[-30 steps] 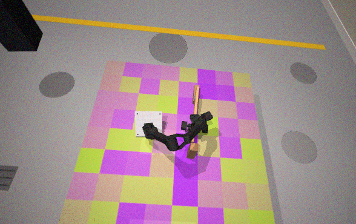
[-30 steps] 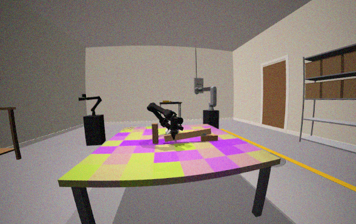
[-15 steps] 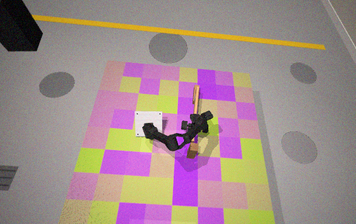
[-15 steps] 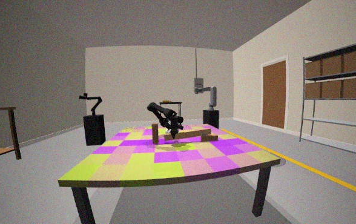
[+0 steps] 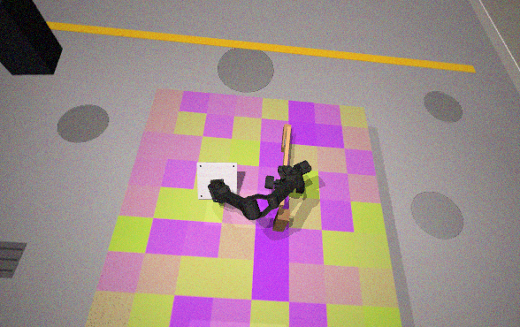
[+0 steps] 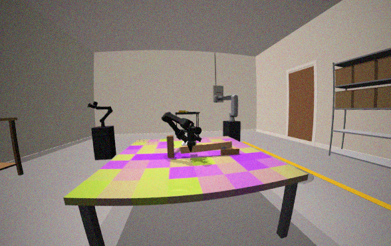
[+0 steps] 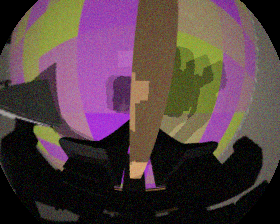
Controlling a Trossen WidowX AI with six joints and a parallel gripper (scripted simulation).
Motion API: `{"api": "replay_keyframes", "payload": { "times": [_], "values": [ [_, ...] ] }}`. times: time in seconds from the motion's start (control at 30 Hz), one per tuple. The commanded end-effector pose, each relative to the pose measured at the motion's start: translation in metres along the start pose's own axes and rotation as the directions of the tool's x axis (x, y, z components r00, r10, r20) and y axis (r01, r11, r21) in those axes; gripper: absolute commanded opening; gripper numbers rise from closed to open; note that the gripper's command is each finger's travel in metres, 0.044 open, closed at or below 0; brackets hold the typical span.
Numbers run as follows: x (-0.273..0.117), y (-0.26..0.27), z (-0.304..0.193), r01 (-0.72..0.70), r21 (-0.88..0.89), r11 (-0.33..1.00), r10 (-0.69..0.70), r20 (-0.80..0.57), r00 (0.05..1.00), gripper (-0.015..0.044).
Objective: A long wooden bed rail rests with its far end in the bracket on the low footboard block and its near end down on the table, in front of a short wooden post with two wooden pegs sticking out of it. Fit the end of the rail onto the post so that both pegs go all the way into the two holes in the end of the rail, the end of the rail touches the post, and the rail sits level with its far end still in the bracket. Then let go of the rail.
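Gripper: the gripper is closed on the rail, fingers nearly together with the wood pinched between them, gripping from above near the rail's near end.
Rail: the rail runs from the bracket side down toward the post; in the exterior view its near end hangs raised off the table, just beside the post and not yet against it.
Post: the post stands upright on the checked table top; its pegs are too small to make out.
Footboard block: the block is low and dark brown, carrying the rail's far end.
Handling: the rail looks stiff and fairly light, a long lever that will likely swing about its far end, so a hold close to the near end seems best for steering the holes onto the pegs.
Materials: plain wood with square edges and flat faces, pale on the rail and darker on the post; likely not slippery and not fragile.
Wrist view: the rail runs straight away as a long brown bar.
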State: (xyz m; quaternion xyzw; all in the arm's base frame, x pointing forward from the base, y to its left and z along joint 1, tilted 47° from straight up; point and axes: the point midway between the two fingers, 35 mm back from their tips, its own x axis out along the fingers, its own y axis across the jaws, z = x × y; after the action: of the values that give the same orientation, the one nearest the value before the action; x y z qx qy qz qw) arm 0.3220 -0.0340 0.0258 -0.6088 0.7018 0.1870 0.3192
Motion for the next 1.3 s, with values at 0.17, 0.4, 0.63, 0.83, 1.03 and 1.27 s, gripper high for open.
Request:
{"api": "replay_keyframes", "payload": {
  "times": [0.17,0.4,0.63,0.83,1.03,1.27],
  "values": [
    [-0.007,0.000,0.002,0.001,0.002,1.000,-0.001,0.012,1.000,0.0000],
    [-0.011,0.000,0.002,0.001,0.002,1.000,-0.001,0.012,1.000,0.0000],
    [-0.014,0.000,0.002,0.001,0.002,1.000,-0.001,0.012,1.000,0.0000],
    [-0.017,0.000,0.002,0.001,0.002,1.000,-0.001,0.012,1.000,0.0000],
    [-0.020,0.000,0.002,0.001,0.002,1.000,-0.001,0.012,1.000,0.0000],
    [-0.024,0.000,0.002,0.001,0.002,1.000,-0.001,0.013,1.000,0.0000]
  ]
}}
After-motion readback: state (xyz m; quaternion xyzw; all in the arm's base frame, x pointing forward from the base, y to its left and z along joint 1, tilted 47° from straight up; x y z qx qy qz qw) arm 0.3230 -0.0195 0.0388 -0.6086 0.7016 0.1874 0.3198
